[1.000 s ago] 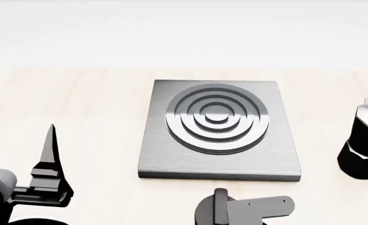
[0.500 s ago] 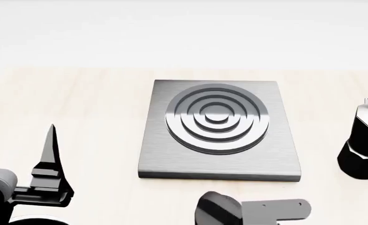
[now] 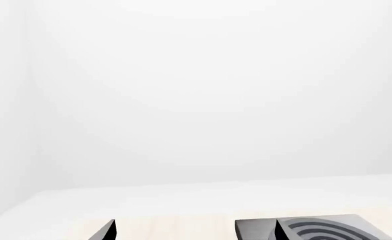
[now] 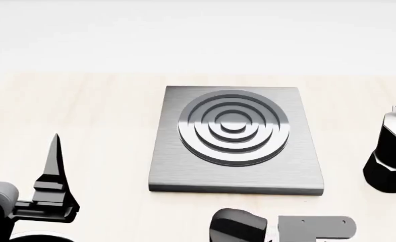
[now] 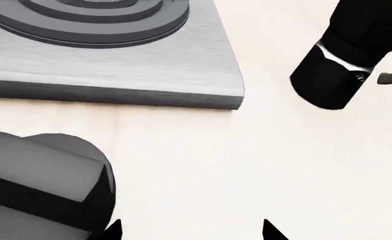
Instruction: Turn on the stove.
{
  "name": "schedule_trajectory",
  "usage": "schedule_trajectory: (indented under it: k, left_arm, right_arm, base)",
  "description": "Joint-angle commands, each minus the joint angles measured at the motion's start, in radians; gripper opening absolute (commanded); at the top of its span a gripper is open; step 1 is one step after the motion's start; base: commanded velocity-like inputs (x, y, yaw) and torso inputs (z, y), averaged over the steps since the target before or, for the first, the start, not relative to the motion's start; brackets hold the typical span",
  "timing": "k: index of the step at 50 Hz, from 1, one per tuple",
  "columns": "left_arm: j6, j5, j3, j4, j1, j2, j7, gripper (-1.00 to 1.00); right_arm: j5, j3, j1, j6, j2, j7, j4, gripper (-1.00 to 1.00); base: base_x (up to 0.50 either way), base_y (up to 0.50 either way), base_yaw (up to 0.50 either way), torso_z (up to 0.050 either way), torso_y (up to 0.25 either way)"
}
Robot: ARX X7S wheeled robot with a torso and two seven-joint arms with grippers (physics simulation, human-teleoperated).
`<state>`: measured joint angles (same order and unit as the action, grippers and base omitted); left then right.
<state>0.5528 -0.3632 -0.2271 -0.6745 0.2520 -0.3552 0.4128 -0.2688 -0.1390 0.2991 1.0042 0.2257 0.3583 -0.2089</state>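
The stove's grey brushed-metal plate [image 4: 235, 138] with dark concentric rings lies mid-table. Its black round knob [image 4: 237, 226] sits just in front of the plate's near edge. In the right wrist view the knob [image 5: 42, 187] is beside one fingertip, outside the jaws, with the plate [image 5: 109, 70] beyond it. My right gripper [image 5: 190, 231] is open and empty over bare table. Its grey bracket [image 4: 317, 227] shows to the right of the knob. My left gripper [image 3: 194, 231] is open and empty, left of the plate [image 3: 315, 227]; one finger [image 4: 52, 166] points away from me.
A tall black moka pot [image 4: 391, 156] stands at the table's right edge, right of the plate. It also shows in the right wrist view [image 5: 345, 55]. The light wooden table [image 4: 83, 111] ends at a white wall behind.
My right gripper has slid to the right, off the knob, which now shows uncovered. The left arm, the plate and the moka pot have not moved.
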Motion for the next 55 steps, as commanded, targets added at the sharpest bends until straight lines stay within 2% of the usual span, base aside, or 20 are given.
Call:
schedule_trajectory:
  k: [1, 55]
  left_arm:
    - [0.002, -0.003, -0.003, -0.003, 0.001, -0.003, 0.005, 1.0]
    - [-0.014, -0.007, -0.018, 0.012, 0.005, -0.015, 0.017, 1.0]
  right_arm:
    - [0.01, 0.011, -0.005, 0.01, 0.007, 0.029, -0.018, 1.0]
    - [-0.021, -0.041, 0.037, 0.215, 0.049, 0.092, -0.396, 1.0]
  base:
    - [0.0, 0.0, 0.0, 0.0, 0.0]
    - [0.0, 0.0, 0.0, 0.0, 0.0]
